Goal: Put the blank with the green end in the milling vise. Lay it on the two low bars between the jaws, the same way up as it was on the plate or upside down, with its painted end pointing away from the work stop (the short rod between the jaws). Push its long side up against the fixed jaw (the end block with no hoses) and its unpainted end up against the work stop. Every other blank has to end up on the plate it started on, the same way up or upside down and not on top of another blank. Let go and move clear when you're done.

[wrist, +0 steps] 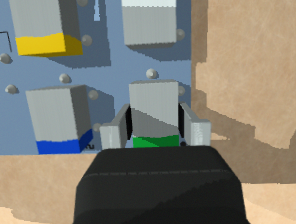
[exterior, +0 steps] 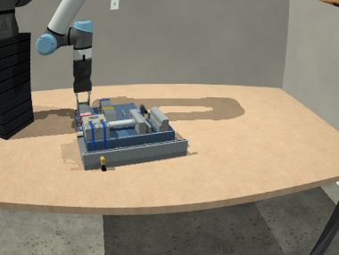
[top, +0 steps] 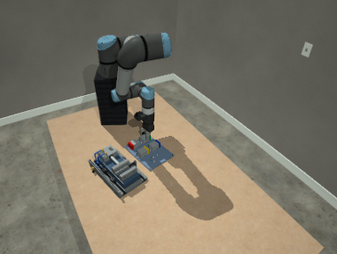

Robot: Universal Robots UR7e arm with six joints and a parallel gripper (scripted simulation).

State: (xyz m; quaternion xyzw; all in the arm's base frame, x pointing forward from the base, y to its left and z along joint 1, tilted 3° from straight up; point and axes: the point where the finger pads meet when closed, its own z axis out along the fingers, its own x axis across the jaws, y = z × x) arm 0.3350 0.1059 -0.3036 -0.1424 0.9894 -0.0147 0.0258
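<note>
The grey arm reaches straight down near the worktop's (top: pixel 248 209) back edge, its black two-fingered tool (wrist: pixel 154 133) clamped on the grey rectangular blank with the green end (wrist: pixel 153 114), which lies flat on the studded blue plate (wrist: pixel 110 70) beside yellow- and blue-ended blocks

A pale wooden table (exterior: pixel 268 147) with a rounded front edge stands on a mottled grey floor (top: pixel 27 178) in a bare room with dark grey walls (top: pixel 248 53). A white skirting board (top: pixel 266 148) runs along the foot of the walls and turns the far corner. A small white switch plate (top: pixel 307 49) sits high on the right-hand wall. A long dark shadow (top: pixel 199 195) falls across the table.
</note>
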